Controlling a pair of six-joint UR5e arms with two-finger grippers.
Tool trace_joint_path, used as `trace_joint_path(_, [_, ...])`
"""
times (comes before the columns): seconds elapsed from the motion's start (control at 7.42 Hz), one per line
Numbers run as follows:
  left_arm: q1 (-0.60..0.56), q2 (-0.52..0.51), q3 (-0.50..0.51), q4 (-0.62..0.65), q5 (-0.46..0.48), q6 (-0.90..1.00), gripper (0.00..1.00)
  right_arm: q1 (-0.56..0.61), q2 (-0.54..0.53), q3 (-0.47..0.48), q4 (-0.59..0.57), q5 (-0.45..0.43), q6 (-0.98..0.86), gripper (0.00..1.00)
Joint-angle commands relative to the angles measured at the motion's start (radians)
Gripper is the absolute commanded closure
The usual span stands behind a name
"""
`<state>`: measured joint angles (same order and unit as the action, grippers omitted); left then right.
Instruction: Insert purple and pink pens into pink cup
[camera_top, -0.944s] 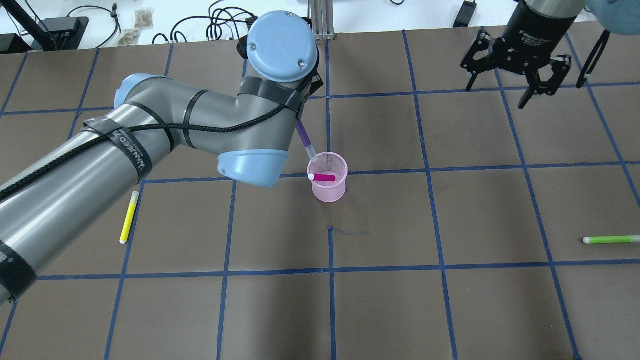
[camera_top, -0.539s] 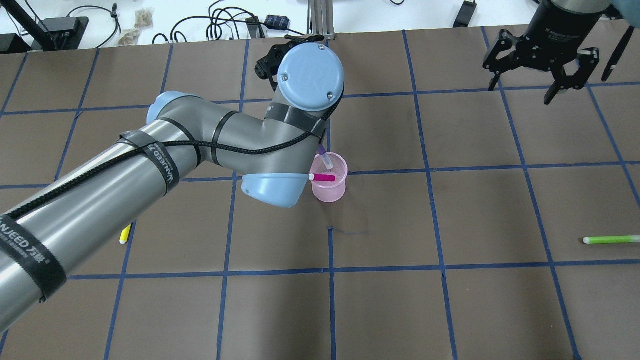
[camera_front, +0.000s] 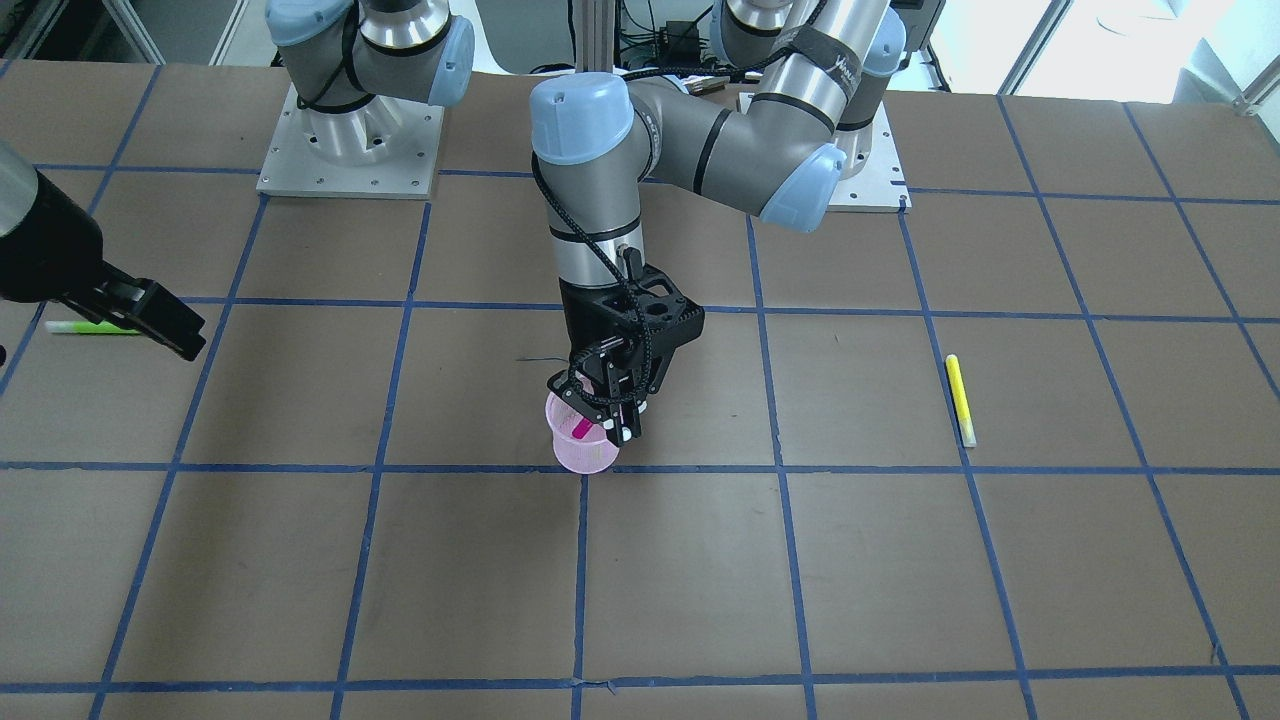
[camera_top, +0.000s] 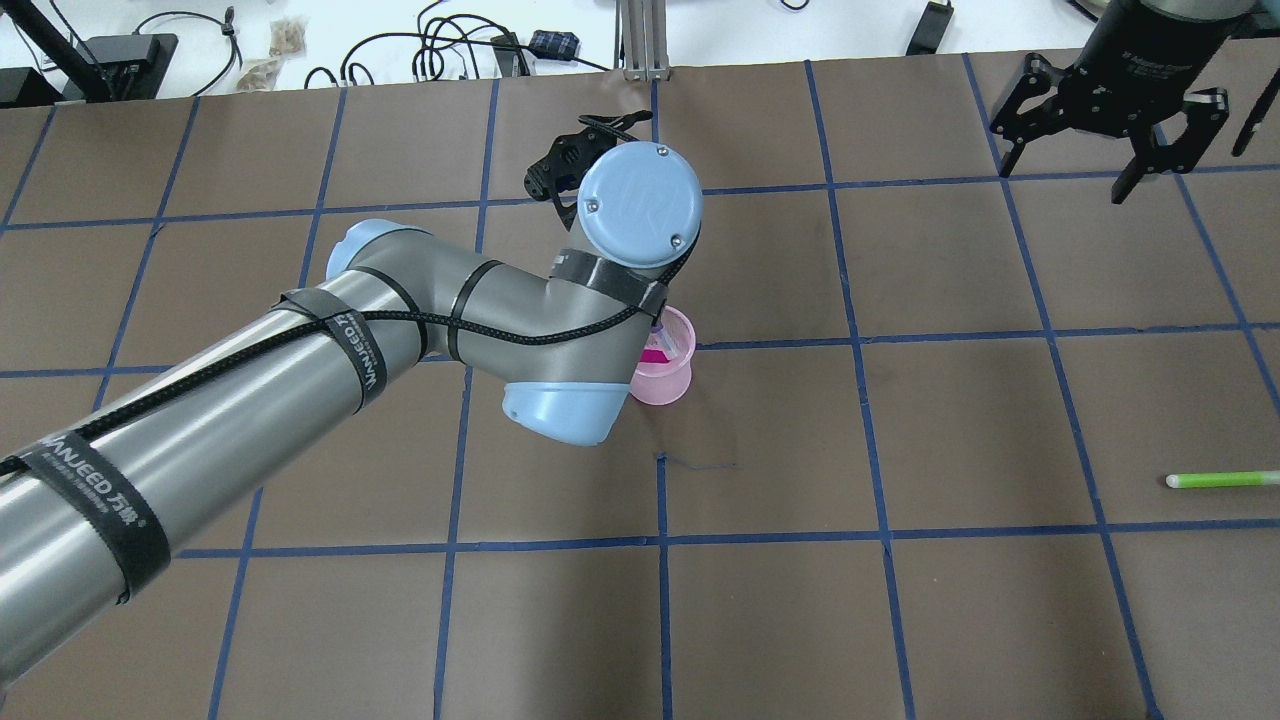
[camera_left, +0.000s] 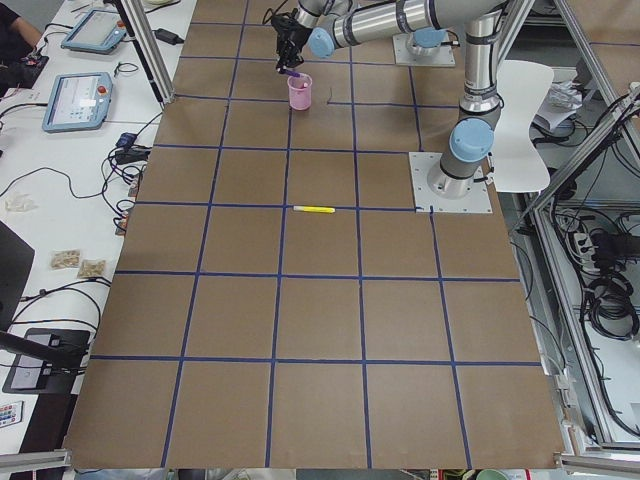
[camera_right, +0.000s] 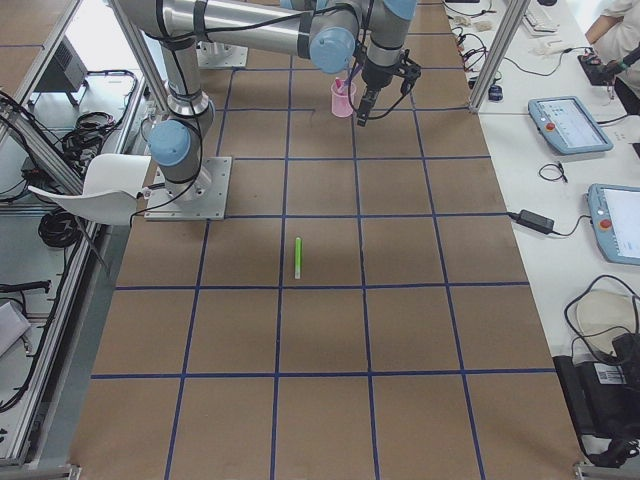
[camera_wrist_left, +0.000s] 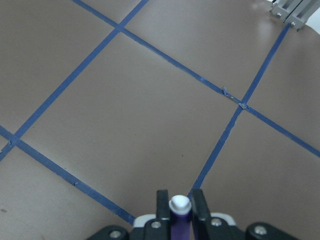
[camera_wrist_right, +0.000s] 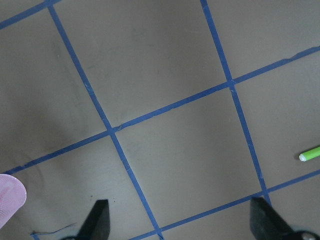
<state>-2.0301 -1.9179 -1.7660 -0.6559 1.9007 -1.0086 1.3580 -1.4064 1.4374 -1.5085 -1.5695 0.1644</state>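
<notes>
- The left pincer (camera_front: 622, 430) hangs just above the centre of the front-facing view, right over the pink cup (camera_top: 668, 378). Its jaws are clamped on the purple pen (camera_wrist_left: 180, 224).
- In the left wrist view the pen's white end pokes up between the two fingers (camera_wrist_left: 162, 201) at the bottom edge of the frame.
- From overhead, only a sliver of purple shows at the cup's far rim, under the arm's blue cap. I cannot tell how deep the pen reaches.
- The cup stands upright on the desk (camera_top: 900, 610) near the middle of the overhead view, beside a blue tape crossing.
- The pink pen (camera_top: 652, 355) is already in the cup, leaning.
- The right pincer (camera_top: 1063, 172) hovers in the upper right of the overhead view with its jaws spread wide and nothing between them.
- A yellow pen (camera_front: 960, 400) lies on the desk at the right of the front-facing view.
- A green pen (camera_top: 1220, 480) lies at the right edge of the overhead view, well apart from the cup.
</notes>
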Motion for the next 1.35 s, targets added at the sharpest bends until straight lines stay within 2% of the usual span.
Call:
trace_joint_path(0.0, [-0.004, -0.007, -0.007, 0.002, 0.009, -0.007, 1.00, -0.007, 0.000, 0.000, -0.002, 0.000, -0.009, 0.00])
trace_joint_path(0.27, [-0.021, -0.016, -0.007, 0.001, 0.008, -0.007, 1.00, -0.020, 0.000, 0.000, -0.001, -0.001, -0.035, 0.00])
trace_joint_path(0.54, [-0.027, -0.032, -0.007, 0.001, 0.006, -0.001, 0.45, -0.019, -0.009, -0.015, 0.001, 0.006, -0.032, 0.00])
trace_joint_path(0.67, [-0.028, -0.033, -0.007, 0.001, 0.008, -0.001, 0.21, -0.013, -0.019, -0.038, 0.026, 0.011, -0.023, 0.00])
trace_joint_path(0.94, [-0.028, -0.027, -0.001, 0.002, 0.009, 0.002, 0.04, 0.021, -0.019, -0.068, 0.047, 0.014, -0.017, 0.00])
trace_joint_path(1.08, [-0.019, -0.006, 0.009, -0.001, 0.006, 0.039, 0.00, 0.056, -0.017, -0.066, 0.041, 0.005, -0.014, 0.00])
trace_joint_path(1.21, [0.002, 0.016, 0.016, -0.014, -0.006, 0.229, 0.00, 0.067, -0.019, -0.063, 0.042, 0.012, -0.008, 0.00])
